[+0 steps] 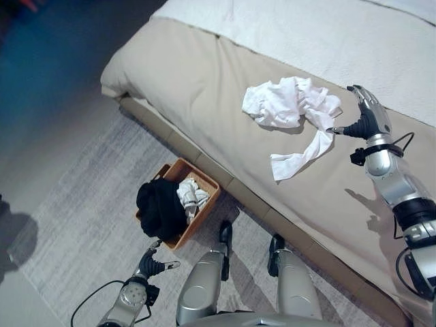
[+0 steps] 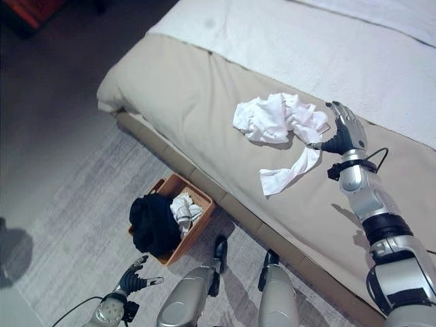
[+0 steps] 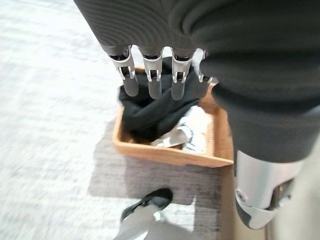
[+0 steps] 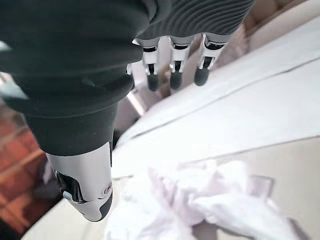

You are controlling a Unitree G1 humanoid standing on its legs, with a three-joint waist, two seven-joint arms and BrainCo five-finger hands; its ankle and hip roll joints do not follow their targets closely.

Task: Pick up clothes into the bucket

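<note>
Nearest, one left hand (image 1: pixel 151 264) hangs open-fingered by one basket (image 1: pixel 205 208) (two garments inside); one right hand (image 1: pixel 366 114), fingers wide, hovers beside one white garment (image 1: pixel 289 105) on the bed (image 1: pixel 204 88).

Right hand (image 1: pixel 368 116) extended with fingers relaxed, apparently empty; left hand (image 1: pixel 154 261) low, fingers straight.

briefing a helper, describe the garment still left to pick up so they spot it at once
Start at the bed with its beige cover. On it, just beside the right hand, lies a crumpled white garment with one strip trailing toward the bed's edge. The other clothes already sit in the basket.
</note>
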